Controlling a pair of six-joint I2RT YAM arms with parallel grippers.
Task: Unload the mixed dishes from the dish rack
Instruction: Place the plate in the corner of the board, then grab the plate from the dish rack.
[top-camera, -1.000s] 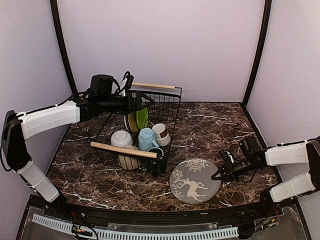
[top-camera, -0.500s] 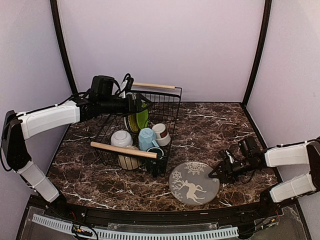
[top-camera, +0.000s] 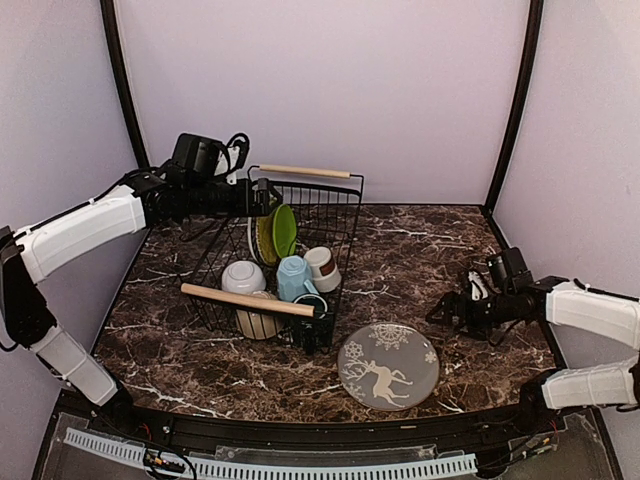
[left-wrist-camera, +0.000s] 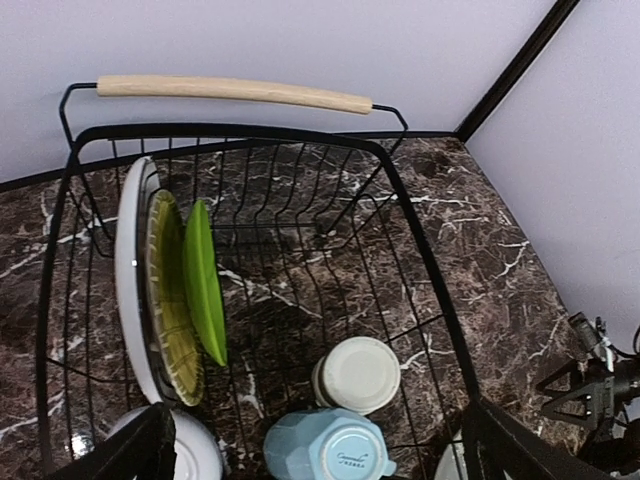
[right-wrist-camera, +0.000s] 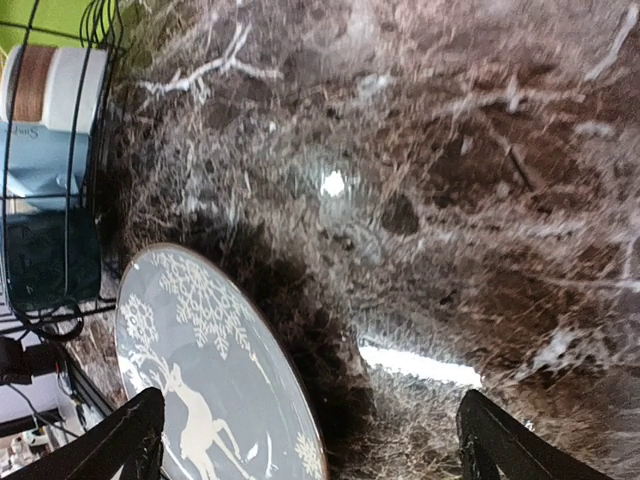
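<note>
Dish rack (top-camera: 332, 222) stands left on the marble desk (top-camera: 420, 250), lime-green plates (top-camera: 283, 232) upright inside; left pincer (top-camera: 258, 196) open above its far end, right pincer (top-camera: 443, 312) open near the deer plate (top-camera: 389, 364).

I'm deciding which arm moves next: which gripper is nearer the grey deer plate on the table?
Right. The right gripper hovers just off the deer plate's far right edge, jaws open; the left gripper is over the dish rack's far-left corner, well away.

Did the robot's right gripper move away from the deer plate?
Yes. The right gripper left the deer plate's right rim and pulled back toward the far wall, now clear of it.
</note>
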